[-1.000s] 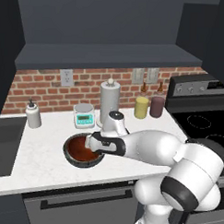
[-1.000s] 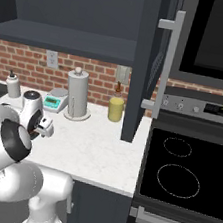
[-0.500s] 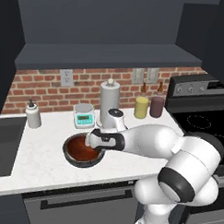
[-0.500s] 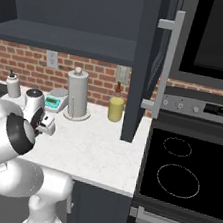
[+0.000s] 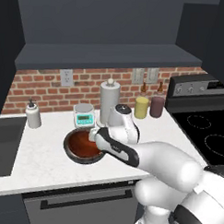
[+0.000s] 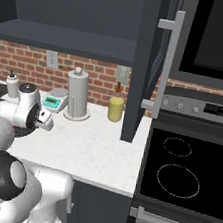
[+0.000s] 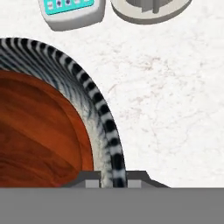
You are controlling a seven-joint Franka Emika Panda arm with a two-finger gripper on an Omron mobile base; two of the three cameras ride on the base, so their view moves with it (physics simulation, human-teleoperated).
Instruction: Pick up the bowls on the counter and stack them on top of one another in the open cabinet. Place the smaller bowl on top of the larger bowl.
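Reddish-brown smaller bowl (image 7: 39,131) sits nested inside the larger bowl (image 7: 98,116), whose ribbed dark-and-pale rim passes between the two fingertips of the claw (image 7: 113,179); the fingertips stand one on each side of that rim, clamped on it. Both bowls are lifted just off the white marble counter (image 5: 42,161). Just beyond stand a teal kitchen scale (image 5: 83,116) and a paper towel holder (image 5: 109,102). Above hangs the open cabinet (image 5: 107,56).
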